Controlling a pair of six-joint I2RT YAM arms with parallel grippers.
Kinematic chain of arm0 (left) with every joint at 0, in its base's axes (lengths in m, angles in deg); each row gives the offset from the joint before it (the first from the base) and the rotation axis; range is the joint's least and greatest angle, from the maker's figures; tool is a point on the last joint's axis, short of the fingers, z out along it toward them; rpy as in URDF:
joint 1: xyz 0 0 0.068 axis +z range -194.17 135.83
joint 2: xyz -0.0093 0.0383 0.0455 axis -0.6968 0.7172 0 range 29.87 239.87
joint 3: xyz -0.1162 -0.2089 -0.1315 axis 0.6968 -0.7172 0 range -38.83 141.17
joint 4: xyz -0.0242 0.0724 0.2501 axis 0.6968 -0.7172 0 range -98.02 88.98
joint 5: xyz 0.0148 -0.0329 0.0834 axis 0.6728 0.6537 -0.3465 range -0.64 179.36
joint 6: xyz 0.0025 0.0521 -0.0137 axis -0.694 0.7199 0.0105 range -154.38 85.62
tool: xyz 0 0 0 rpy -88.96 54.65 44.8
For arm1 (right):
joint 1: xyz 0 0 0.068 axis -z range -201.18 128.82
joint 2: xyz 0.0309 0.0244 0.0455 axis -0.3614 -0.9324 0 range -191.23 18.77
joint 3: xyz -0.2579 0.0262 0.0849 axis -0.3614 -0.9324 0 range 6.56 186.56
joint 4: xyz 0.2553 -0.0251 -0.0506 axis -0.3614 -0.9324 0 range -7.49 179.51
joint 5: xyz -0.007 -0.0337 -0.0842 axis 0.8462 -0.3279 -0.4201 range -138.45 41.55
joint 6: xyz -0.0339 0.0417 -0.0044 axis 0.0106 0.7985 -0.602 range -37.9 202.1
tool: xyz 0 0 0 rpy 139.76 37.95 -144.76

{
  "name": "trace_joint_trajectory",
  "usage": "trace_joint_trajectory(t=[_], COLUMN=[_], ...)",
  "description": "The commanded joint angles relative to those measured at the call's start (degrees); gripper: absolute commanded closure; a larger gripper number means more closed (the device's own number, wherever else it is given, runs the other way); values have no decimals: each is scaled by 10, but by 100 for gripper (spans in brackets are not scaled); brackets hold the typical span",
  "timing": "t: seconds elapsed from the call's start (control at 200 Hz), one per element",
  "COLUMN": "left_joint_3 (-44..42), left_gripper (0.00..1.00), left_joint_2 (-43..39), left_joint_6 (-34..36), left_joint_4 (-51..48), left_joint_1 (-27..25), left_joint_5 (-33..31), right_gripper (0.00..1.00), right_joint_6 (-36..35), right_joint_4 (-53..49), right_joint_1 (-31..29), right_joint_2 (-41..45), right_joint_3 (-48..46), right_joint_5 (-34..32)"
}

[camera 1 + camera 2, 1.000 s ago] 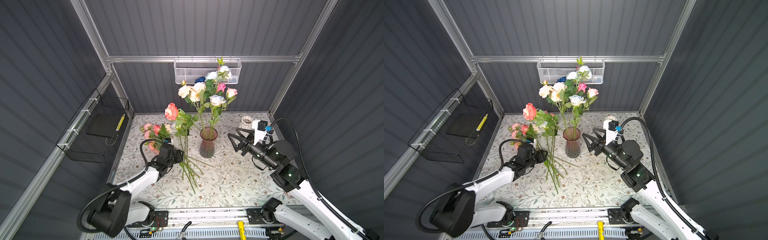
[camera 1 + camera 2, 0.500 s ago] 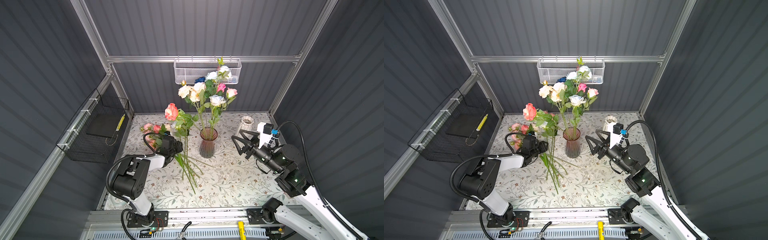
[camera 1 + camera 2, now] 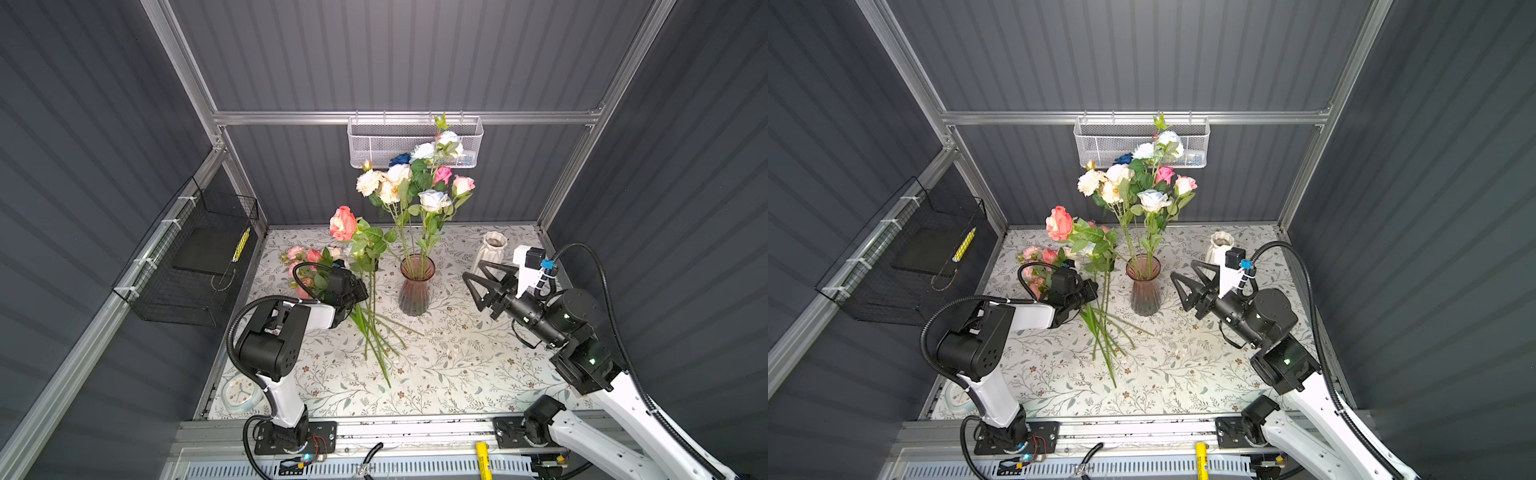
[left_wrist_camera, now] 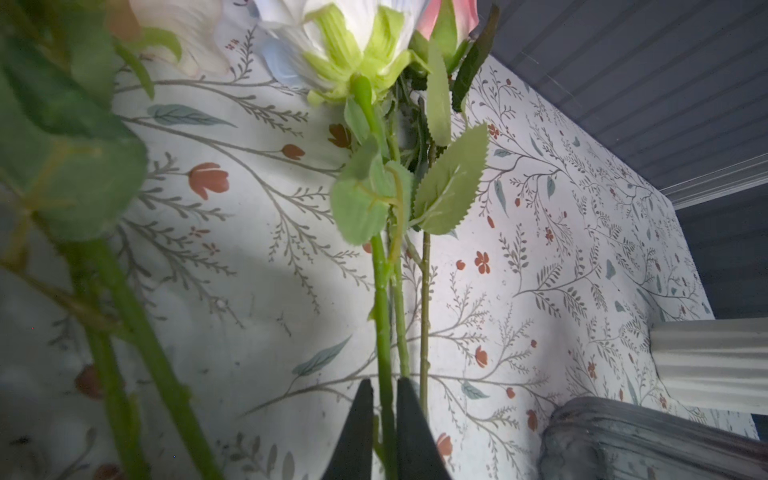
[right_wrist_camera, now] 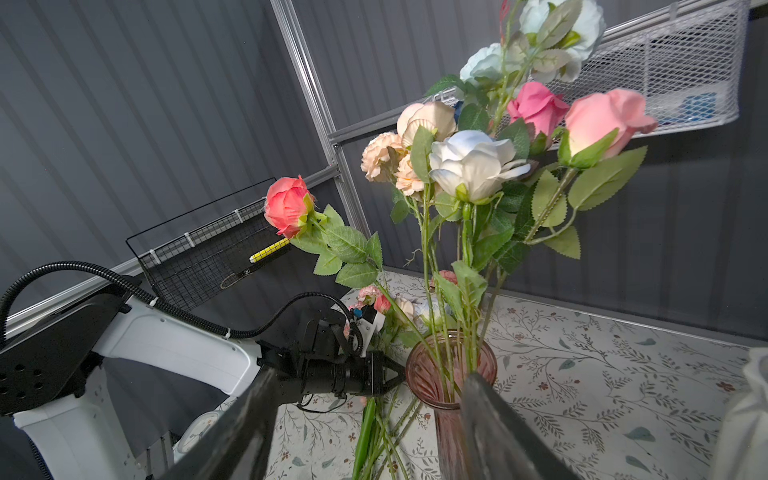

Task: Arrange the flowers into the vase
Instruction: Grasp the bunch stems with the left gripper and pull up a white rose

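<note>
Clock face: laid over the top views, 12 toward the back wall (image 3: 415,62).
Vase (image 3: 415,291): pink glass, stood upright on the floral mat (image 3: 457,374), mouth up.
Left gripper (image 4: 383,386): closed on a green stem (image 4: 382,316) that ran to a white and pale blue head; sat near the vase, at its 9 o'clock.
Right gripper (image 3: 471,291): jaws apart, nothing between; hung at 3 o'clock of the vase, pointed at it.
Loose flowers (image 3: 374,340): lay at the left gripper, heads toward 11 o'clock, cut ends toward 5; a peach-pink rose (image 3: 343,223) stood above them, support unclear.
Placed flowers (image 3: 432,199): stood in the vase, heads high.
Coming move: judged a lift, a tip to upright, then travel toward 3 o'clock to the mouth; left arm nearer.
Room: grey ribbed walls; white mesh basket (image 3: 374,145) at 12, black wire basket (image 3: 187,282) at 9, white vase (image 3: 492,249) at 1.
</note>
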Motion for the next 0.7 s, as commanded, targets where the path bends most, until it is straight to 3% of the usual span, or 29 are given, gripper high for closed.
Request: trace_joint_trajectory(t=[0.0,0.115,0.395,0.695], left_joint_3=[11,13,25,0], left_gripper=[79,74,99,100], left_joint_2=[5,18,30,-115], left_joint_6=[-1,-8,-9,-11], left_joint_4=[5,7,-1,-20], left_joint_1=[1,1,1,1], left_joint_5=[9,11,20,-20], right_gripper=[29,29,29,29], right_joint_6=[-4,-2,-1,0], right_joint_4=[5,2,-4,3], right_joint_1=[1,1,1,1], right_joint_2=[2,3,1,-1], right_joint_3=[-5,-3,7,15], right_joint_5=[3,3,2,4])
